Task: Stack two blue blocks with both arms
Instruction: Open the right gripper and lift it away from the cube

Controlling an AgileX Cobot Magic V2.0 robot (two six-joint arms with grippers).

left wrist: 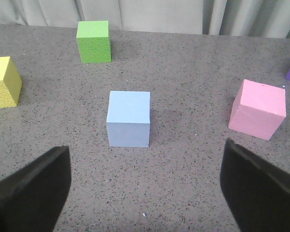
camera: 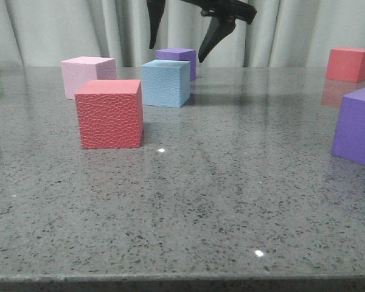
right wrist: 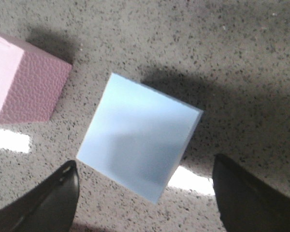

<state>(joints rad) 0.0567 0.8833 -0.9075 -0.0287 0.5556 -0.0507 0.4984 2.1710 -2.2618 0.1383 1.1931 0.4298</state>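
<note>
Grey speckled table (camera: 188,201), curtained backdrop. Left gripper (left wrist: 145,188): spread wide, empty; smooth blue block (left wrist: 128,118) ahead, apart. Pebbly blue block (camera: 165,83), centre, beside pink cube (camera: 88,75). Right gripper (camera: 179,42): open, directly above it.

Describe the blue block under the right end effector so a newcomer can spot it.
On the grey speckled table, look just behind and right of the red cube nearest the camera. The pebbly blue block sits between a pink cube and a purple cube; it is sky-blue.
</note>
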